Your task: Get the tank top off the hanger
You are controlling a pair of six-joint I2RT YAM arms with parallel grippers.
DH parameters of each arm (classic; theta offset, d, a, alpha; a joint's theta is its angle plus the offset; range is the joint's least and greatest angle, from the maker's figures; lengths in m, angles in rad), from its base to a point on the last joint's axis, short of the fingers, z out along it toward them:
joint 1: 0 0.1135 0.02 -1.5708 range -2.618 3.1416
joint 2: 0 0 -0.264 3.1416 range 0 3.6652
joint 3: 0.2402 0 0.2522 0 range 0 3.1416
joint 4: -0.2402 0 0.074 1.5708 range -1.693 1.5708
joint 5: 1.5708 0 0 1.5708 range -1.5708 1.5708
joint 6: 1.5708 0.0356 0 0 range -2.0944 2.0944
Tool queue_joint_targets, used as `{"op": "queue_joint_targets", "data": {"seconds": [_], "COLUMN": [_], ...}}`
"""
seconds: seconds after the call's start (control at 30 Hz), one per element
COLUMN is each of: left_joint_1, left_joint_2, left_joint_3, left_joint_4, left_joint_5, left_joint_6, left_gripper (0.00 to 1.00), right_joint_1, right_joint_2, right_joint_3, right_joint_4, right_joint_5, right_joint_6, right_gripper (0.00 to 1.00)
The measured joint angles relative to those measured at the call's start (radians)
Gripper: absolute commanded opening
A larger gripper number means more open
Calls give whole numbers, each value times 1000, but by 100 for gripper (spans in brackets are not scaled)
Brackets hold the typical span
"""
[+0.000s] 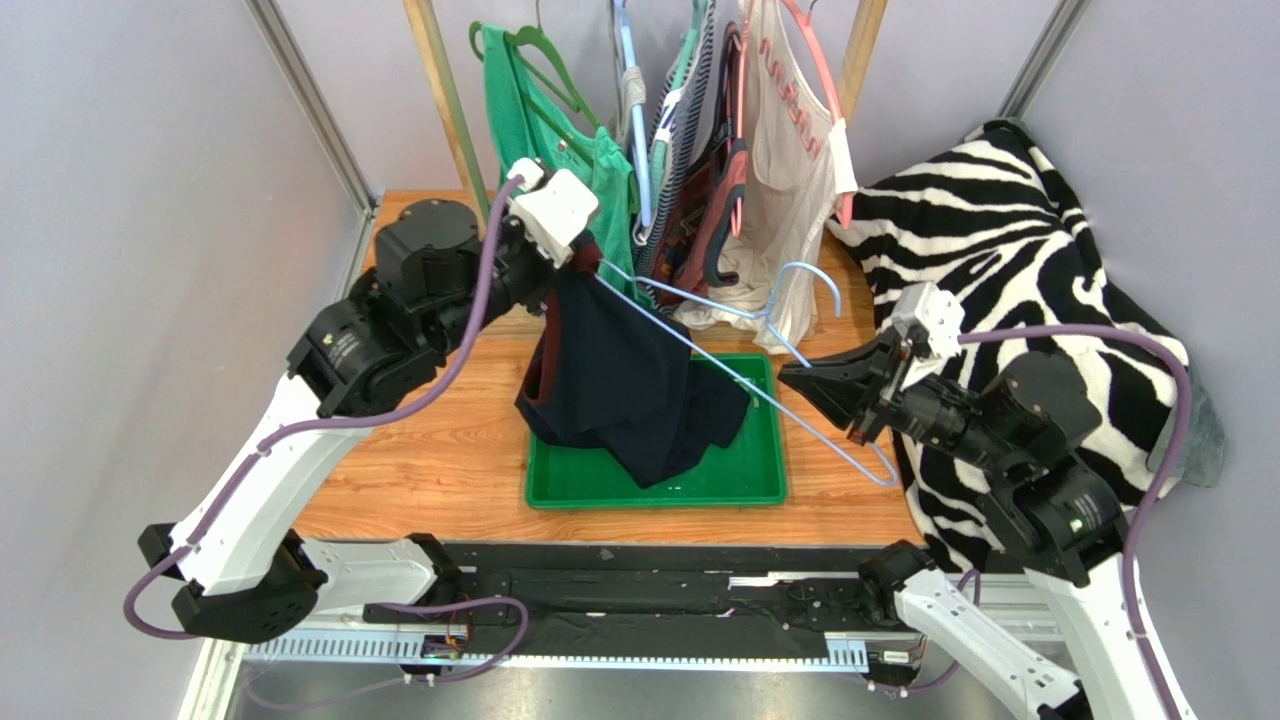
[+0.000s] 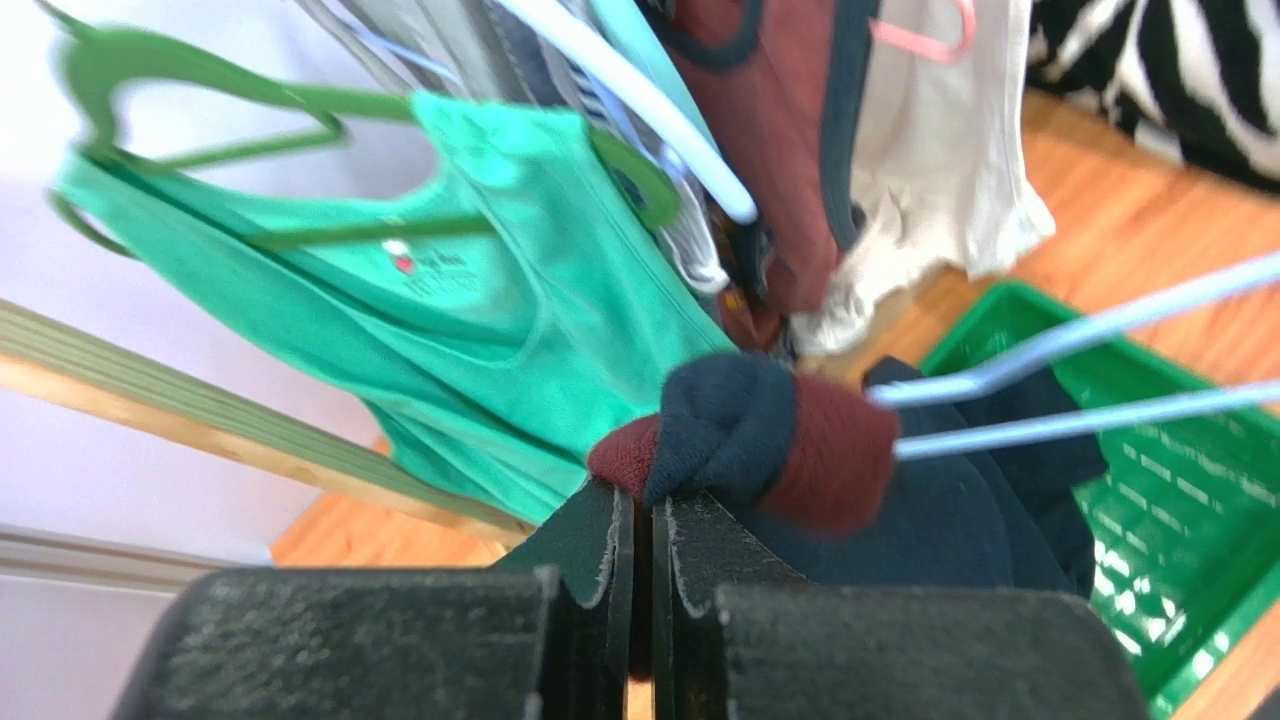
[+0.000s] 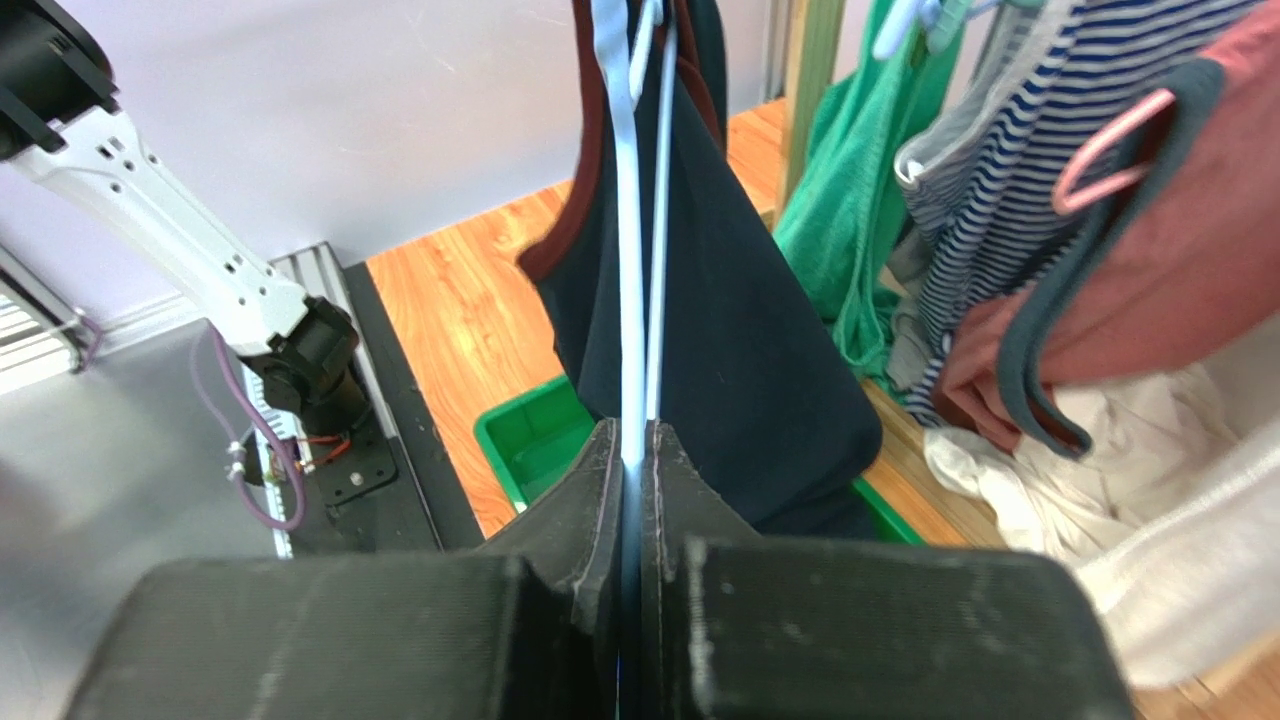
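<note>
Green tray [image 1: 751,488] on wooden table [image 1: 436,465], zebra-print cloth [image 1: 1022,225] (perhaps a blanket) at right, hanging garments [image 1: 564,143] behind

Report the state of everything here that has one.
left hand, shut on the tank top at its bunched strap
right hand, shut on the hanger
tank top, partly on the hanger, hem hanging into the tray
hanger, tilted, hook off the rack
</note>
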Motion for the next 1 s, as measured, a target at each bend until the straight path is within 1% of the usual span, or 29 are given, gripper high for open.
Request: {"op": "queue_joint_targets", "data": {"seconds": [0.17,0.27,0.37,0.5,0.6,0.63,0.7,0.73,0.77,0.8,0.83,0.87,0.9,1.0], "left_joint_1": [1,1,0,-4,-35,-51,-84,-102,-118,-127,-136,-144,-148,-151], "left_joint_2": [9,18,45,95,126,134,148,154,161,166,173,179,184,192], "left_joint_3": [89,99,99,99,99,99,98,98,98,98,98,98,98,96], "left_joint_4": [5,7,4,-7,-21,-23,-29,-32,-37,-42,-48,-53,-58,-67], "left_joint_5": [4,18,36,61,93,103,126,139,154,164,179,192,202,210], "left_joint_6": [0,-3,-7,-13,-34,-40,-51,-55,-59,-61,-68,-74,-74,-81], "left_gripper": [0,0,0,0,0,2,11,19,23,33,65,84,96,97], "right_joint_1": [0,0,0,0,0,0,0,0,0,0,0,0,0,0], "right_joint_2": [-85,-155,-235,-326,-362,-370,-373,-372,-370,-368,-364,-359,-353,-341], "right_joint_3": [21,70,137,210,204,185,148,126,108,91,81,72,65,45], "right_joint_4": [-135,-228,-283,-282,-244,-226,-201,-189,-185,-184,-184,-183,-180,-164], "right_joint_5": [90,172,259,367,442,473,527,551,569,586,595,605,610,616], "right_joint_6": [-25,-40,-46,-47,-47,-47,-45,-45,-45,-45,-45,-45,-45,-39], "right_gripper": [0,0,0,0,0,0,0,0,0,0,0,0,0,0]}}
